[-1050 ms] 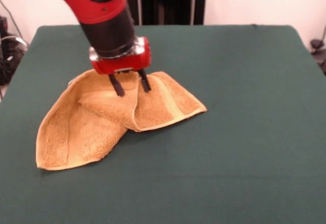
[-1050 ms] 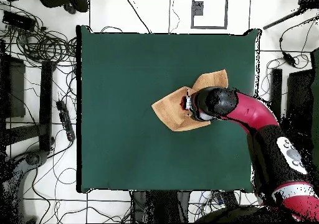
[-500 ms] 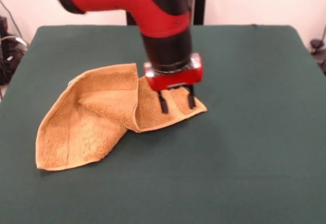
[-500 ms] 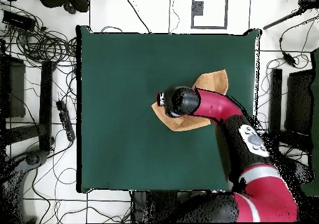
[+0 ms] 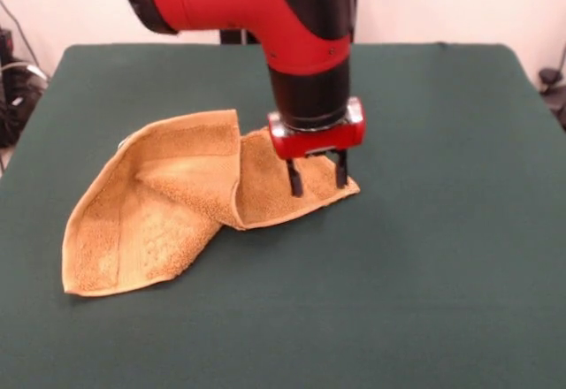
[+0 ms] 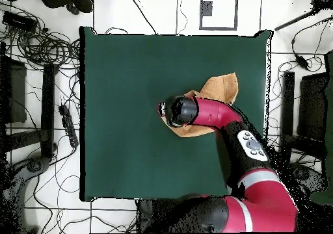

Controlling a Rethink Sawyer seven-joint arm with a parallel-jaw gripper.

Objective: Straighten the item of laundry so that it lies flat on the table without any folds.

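Hovering over the folded towel [image 5: 168, 203], the tool [image 5: 317, 177] stays open.

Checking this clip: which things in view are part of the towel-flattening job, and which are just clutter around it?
Part of the job:
- towel, still folded over itself
- green table
- gripper, fingers open over the towel's corner

Just lying about:
- cables on the floor beside the table
- dark equipment on the floor

Green table [image 5: 442, 230] — folded orange towel [image 5: 159, 212] on it.
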